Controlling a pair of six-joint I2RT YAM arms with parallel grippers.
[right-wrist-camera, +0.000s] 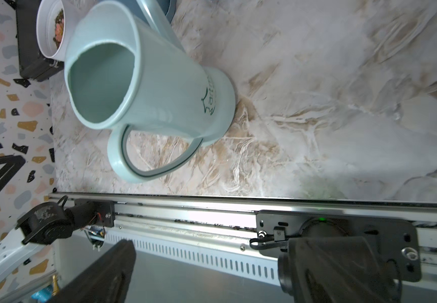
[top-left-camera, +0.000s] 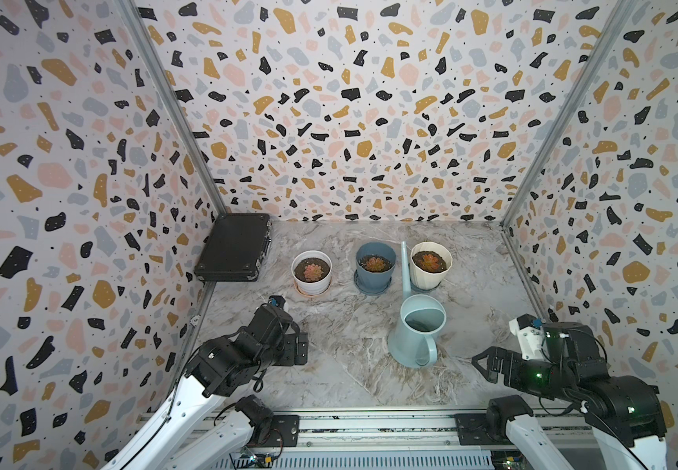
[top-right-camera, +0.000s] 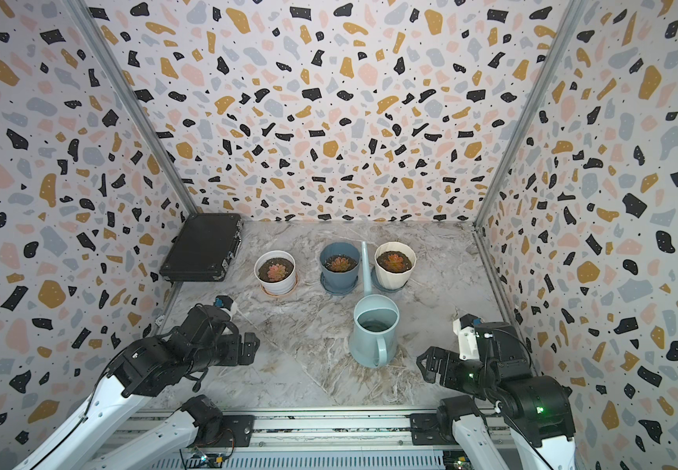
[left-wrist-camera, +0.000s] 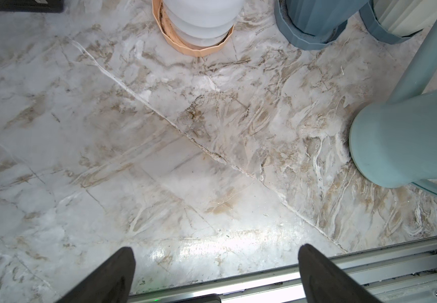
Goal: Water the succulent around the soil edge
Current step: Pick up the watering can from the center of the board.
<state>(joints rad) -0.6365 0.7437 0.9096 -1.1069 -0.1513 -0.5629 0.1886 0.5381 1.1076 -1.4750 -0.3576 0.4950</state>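
**Both tools open, watering can standing untouched on the table**

Your left tool (top-left-camera: 300, 348) hangs low over the near left part of the marble table (top-left-camera: 341, 390), its jaws spread wide and holding nothing; in the left wrist view its two dark fingertips (left-wrist-camera: 123, 265) frame only bare marble. Your right tool (top-left-camera: 488, 364) sits at the near right, jaws also apart and empty, pointing toward the middle of the table.

Between the two tools, nearer the right one, stands the pale blue watering can (top-left-camera: 416, 329), upright, with its loop handle (right-wrist-camera: 144, 168) facing the near edge. Its long thin spout (top-left-camera: 405, 268) reaches away toward the back and rises between two pots.

Beyond the can, three potted succulents stand in a row: a white pot (top-left-camera: 311, 272) on a peach saucer (left-wrist-camera: 193, 48) at left, a grey-blue pot (top-left-camera: 375, 266) in the middle, and a cream pot (top-left-camera: 431, 264) at right. Each holds a reddish rosette in dark soil. A black case (top-left-camera: 233, 248) lies in the far left corner.
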